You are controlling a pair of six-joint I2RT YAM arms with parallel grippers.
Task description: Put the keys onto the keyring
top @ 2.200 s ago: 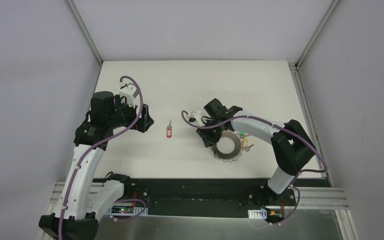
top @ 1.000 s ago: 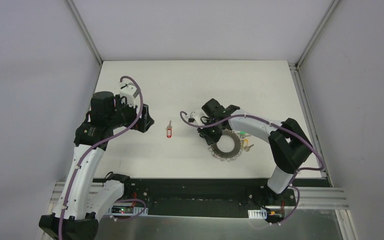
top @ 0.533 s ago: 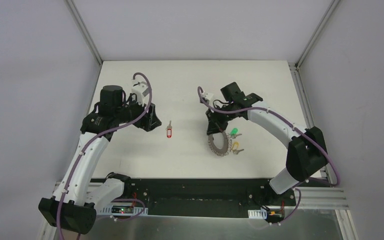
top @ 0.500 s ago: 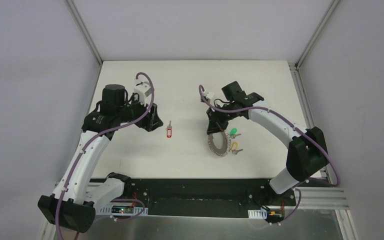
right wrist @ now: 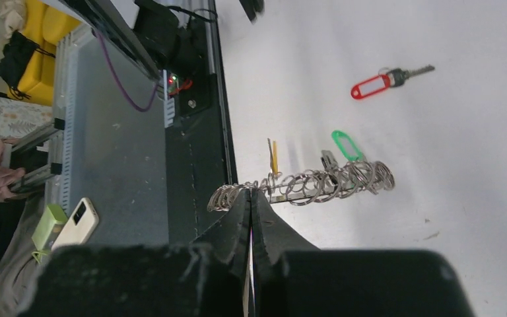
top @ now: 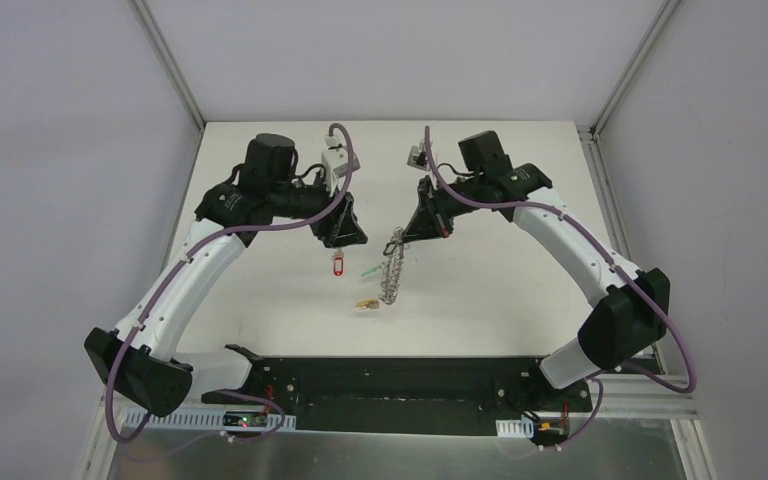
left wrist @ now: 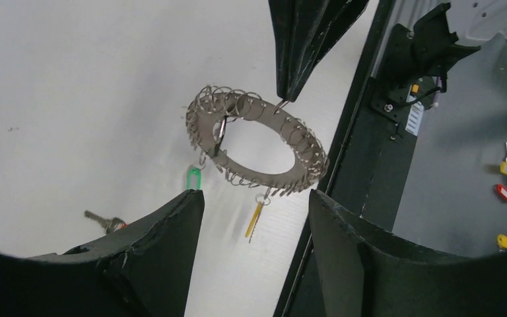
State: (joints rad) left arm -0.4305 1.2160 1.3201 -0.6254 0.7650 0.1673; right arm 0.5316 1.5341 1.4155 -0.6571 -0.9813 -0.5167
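Shows a broad white table (top: 520, 290), matte and smooth, seen from above. Finds the right hand (right wrist: 251, 198) over its middle, fingertips pressed together on one wire loop at the rim of the keyring (left wrist: 203, 125), which hangs from that pinch above the table. Places the left hand (top: 345, 240) just beside, fingers spread wide and gripping nothing.

Presents the keyring as a flat grey metal band with a wide hole, edged all round by small coiled wire loops. Reads as a chain-like strip when seen edge-on. Likely stiff in the band, light, and free to swing from a single pinched loop. Probably better steadied by the flat band or a second point on the rim.

Counts two of the keys already dangling from rim loops: a green key (left wrist: 193, 178) and a yellow key (left wrist: 255, 220), both with coloured plastic heads.

Leaves a red key (right wrist: 371, 86) lying flat on the table, apart from the ring and near the left hand. Judges it light, tiny and slippery along the metal blade. Best taken by the oblong plastic tag, keeping its little split ring free for threading.
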